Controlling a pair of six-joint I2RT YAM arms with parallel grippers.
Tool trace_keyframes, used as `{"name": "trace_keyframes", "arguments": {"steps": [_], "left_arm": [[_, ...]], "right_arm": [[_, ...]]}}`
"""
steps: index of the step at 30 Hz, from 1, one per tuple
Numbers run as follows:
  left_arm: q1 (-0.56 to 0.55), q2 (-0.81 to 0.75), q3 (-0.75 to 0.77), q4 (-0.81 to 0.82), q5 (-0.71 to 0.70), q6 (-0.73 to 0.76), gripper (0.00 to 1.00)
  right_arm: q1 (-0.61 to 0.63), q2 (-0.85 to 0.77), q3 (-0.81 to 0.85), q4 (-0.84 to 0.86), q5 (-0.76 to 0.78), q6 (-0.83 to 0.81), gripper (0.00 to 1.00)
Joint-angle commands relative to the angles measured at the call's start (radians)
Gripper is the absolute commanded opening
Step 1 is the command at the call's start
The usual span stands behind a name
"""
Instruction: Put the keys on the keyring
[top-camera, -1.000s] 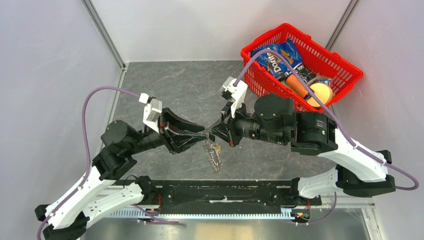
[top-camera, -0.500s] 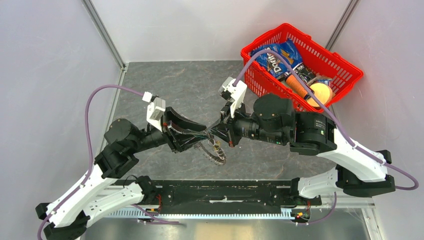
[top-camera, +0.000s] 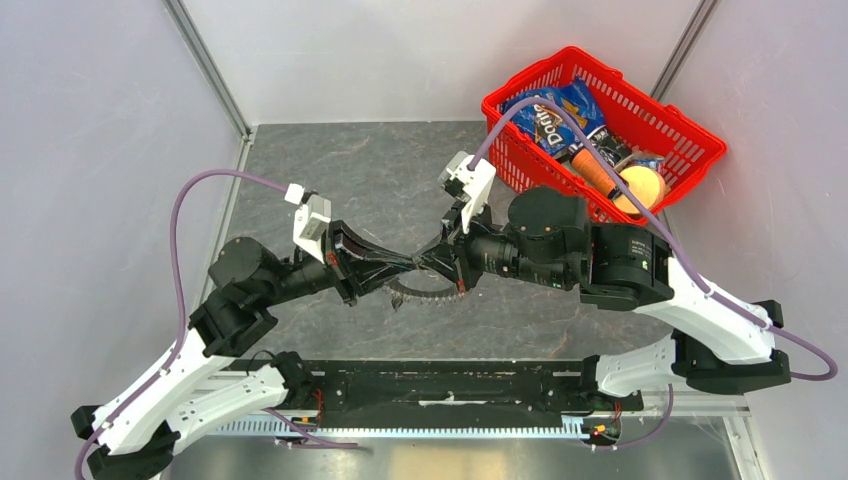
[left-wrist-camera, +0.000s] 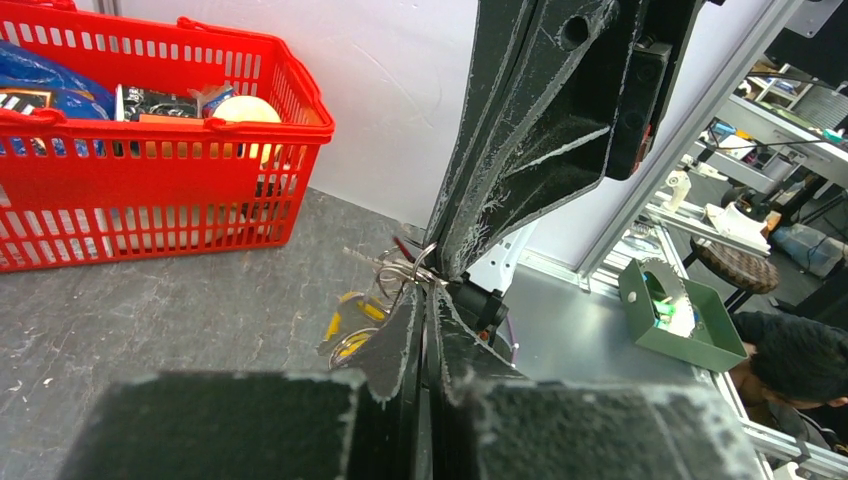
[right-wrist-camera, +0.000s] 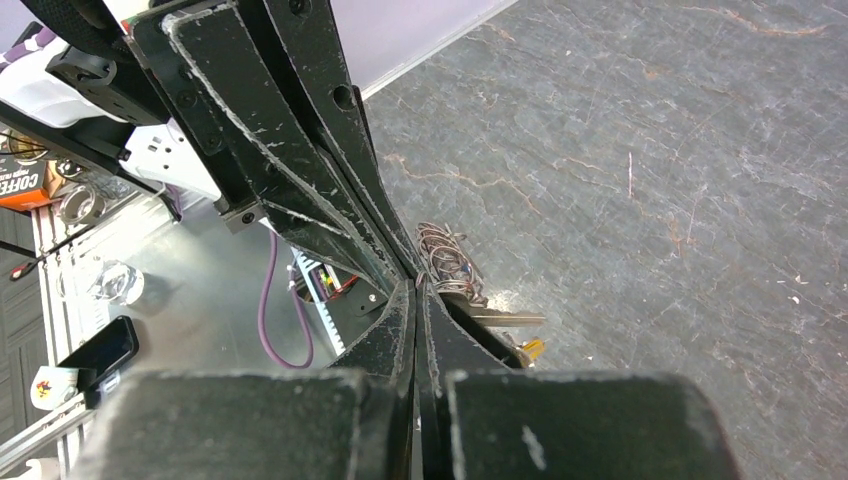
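Grey table (top-camera: 350, 170); keyring (top-camera: 426, 292) at meeting tips; left gripper (top-camera: 407, 268), right gripper (top-camera: 430, 265) pinched, apparently holding it.

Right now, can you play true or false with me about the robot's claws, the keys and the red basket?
1. The left claw and the right claw meet tip to tip above the table. True.
2. The red basket is empty. False: it holds a blue snack bag, a yellow-orange ball and more.
3. The right claw is wide open. False: it is pinched shut.
4. The keyring hangs right at the claws' tips. True.
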Motion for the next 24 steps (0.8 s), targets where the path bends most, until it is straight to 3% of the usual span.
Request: {"name": "trace_keyframes", "arguments": {"steps": [1, 24], "left_arm": [[0.000, 0.003, 0.014, 0.035, -0.004, 0.015, 0.03], [0.000, -0.065, -0.042, 0.228, 0.270, -0.021, 0.02]], "right_arm": [[0.002, -0.026, 0.004, 0.098, -0.015, 0.014, 0.00], [0.001, -0.126, -0.121, 0.172, -0.036, 0.029, 0.00]]}}
